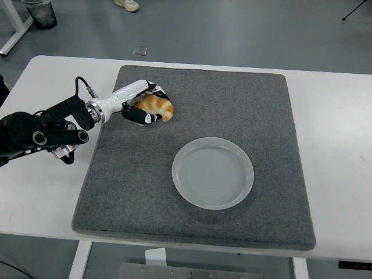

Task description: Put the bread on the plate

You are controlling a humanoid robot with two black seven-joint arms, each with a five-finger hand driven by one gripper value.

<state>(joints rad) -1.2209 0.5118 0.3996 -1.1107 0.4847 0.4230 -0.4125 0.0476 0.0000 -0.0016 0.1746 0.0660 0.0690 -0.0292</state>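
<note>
My left hand: fingers clamped around the bread
Bread: up-left of the plate, well apart

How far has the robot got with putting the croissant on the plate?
Done: the left robot hand has closed around the croissant. In hand: it holds the croissant over the grey mat, up and left of the plate. Left: carry it across and set it on the plate, which has nothing on it.
</note>
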